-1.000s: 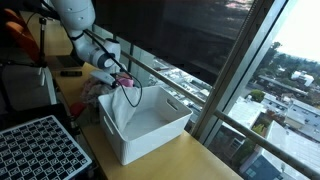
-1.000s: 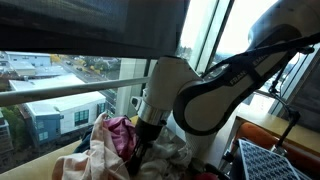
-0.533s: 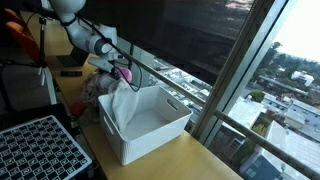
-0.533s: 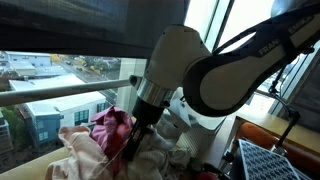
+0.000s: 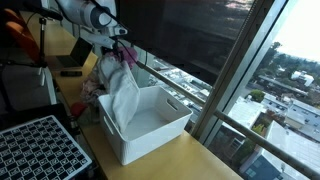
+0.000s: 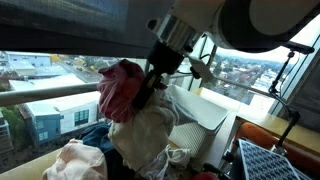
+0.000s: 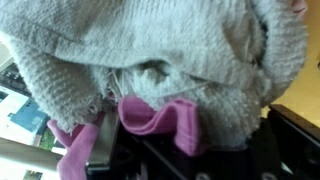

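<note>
Above clothes pile beside white bin (image 5: 150, 140), pincer (image 5: 120, 50) clamped on pink cloth (image 6: 120, 88) (grey towel (image 5: 122, 92) dangling)

Pink cloth (image 6: 122, 88): bunched, suspended in the air. Cream knitted towel (image 6: 145, 135): hangs limp directly beneath it, touching it, with its lower end draping over a corner of the white basket (image 5: 150, 140).

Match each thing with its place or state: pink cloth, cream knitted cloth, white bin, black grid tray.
Things:
1. pink cloth
2. cream knitted cloth
3. white bin
4. black grid tray

Places or states:
a. stands open-topped on the table
b. lies flat, full of small cells
c. bunched up at the gripper, raised in the air
d. dangles beneath the pink one

Pairs: 1-c, 2-d, 3-a, 4-b
</note>
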Robot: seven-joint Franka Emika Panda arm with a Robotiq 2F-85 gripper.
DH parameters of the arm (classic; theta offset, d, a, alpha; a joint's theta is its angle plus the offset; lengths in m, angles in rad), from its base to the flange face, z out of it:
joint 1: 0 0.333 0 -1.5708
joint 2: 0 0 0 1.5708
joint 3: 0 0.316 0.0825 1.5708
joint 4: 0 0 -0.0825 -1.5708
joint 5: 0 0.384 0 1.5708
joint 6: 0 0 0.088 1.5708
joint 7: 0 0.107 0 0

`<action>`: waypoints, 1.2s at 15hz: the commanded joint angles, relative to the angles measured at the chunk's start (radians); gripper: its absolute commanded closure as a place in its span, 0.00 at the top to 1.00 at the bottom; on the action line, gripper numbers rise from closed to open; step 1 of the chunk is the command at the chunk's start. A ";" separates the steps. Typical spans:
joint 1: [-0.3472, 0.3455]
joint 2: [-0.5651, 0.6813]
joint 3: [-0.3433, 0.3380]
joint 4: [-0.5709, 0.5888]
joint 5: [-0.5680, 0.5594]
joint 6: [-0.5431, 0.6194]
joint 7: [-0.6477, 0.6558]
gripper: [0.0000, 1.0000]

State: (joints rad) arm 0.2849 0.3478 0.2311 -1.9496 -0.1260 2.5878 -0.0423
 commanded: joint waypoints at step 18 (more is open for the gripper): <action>-0.214 -0.504 -0.138 -0.432 -0.014 -0.011 0.063 0.01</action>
State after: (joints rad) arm 0.0982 -0.1439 0.1181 -2.3220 -0.1331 2.5240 0.0086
